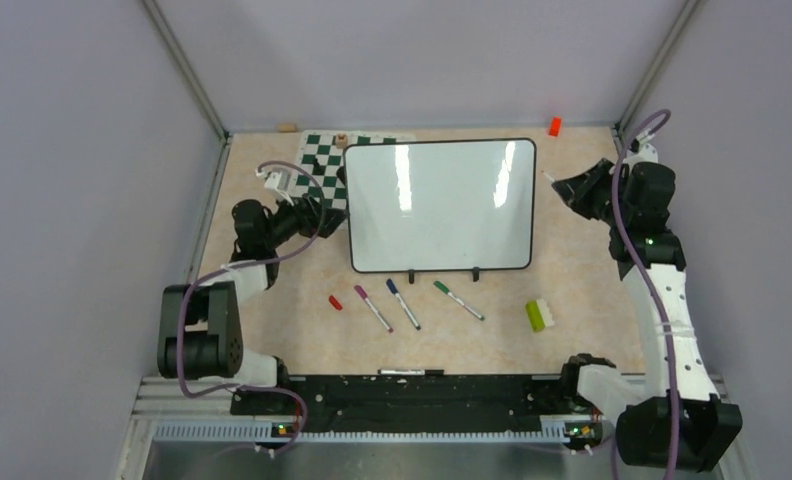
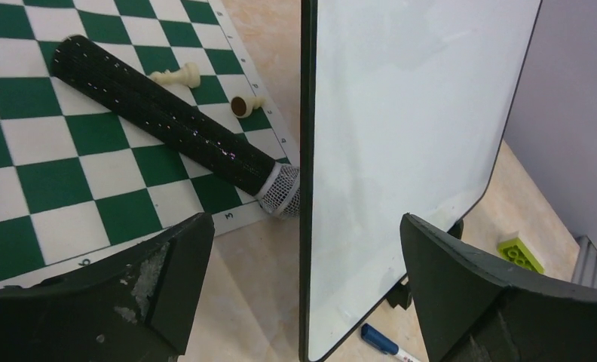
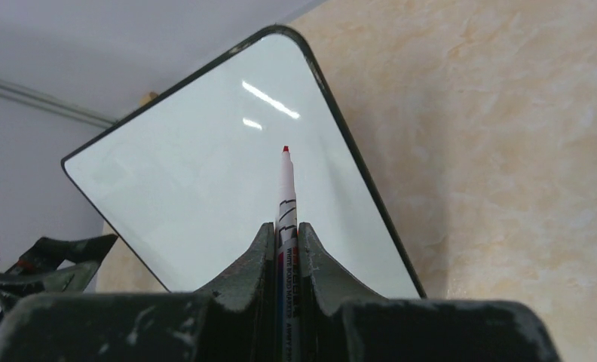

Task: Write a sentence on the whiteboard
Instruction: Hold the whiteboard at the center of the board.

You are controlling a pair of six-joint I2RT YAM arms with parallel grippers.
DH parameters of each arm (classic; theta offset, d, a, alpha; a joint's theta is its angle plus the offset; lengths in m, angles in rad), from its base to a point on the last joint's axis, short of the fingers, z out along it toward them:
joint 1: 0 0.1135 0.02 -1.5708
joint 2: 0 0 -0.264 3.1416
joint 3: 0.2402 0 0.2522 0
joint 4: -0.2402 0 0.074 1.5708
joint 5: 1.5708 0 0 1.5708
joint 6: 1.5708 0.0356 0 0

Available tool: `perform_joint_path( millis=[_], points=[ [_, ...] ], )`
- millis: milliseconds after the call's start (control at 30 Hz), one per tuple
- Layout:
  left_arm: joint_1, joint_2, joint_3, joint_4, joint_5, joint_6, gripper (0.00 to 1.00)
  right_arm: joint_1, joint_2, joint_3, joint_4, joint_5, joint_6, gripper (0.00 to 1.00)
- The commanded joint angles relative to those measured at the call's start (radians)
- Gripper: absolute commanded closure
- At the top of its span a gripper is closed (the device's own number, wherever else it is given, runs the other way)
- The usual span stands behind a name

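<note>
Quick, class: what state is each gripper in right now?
Left gripper: open, holding nothing.
Right gripper: closed on a red marker.

Pale lilac walls [image 1: 72, 150] around a beige marbled tabletop [image 1: 572, 260]

Your right pincer [image 3: 285, 230] has a white marker [image 3: 286, 188] with a red tip. Ahead of it, the whiteboard [image 3: 220, 173] is glossy white with a thin black frame. Beyond your left pincer [image 2: 304, 226], the mat [image 2: 54, 158] is green-and-white checks, and the tube [image 2: 160, 113] on it is dotted black with a white mesh end.
</note>
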Motion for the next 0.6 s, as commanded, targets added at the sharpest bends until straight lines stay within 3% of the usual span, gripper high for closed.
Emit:
perform_joint_path(
  millis=[0,100,367,567],
  points=[
    [0.002,0.058,-0.012,0.2,0.106,-0.012,0.01,0.035,-0.073,-0.023,-0.016,0.009,-0.018,1.0],
    [0.002,0.076,0.003,0.131,0.102,0.045,0.01,0.036,-0.108,-0.012,-0.046,0.008,-0.047,1.0],
    [-0.007,0.211,0.078,0.196,0.276,0.016,0.01,0.036,-0.147,0.015,-0.147,-0.006,-0.109,1.0],
    [-0.035,0.262,0.068,0.26,0.3,0.024,0.01,0.036,-0.188,-0.007,-0.177,-0.038,-0.129,1.0]
  ],
)
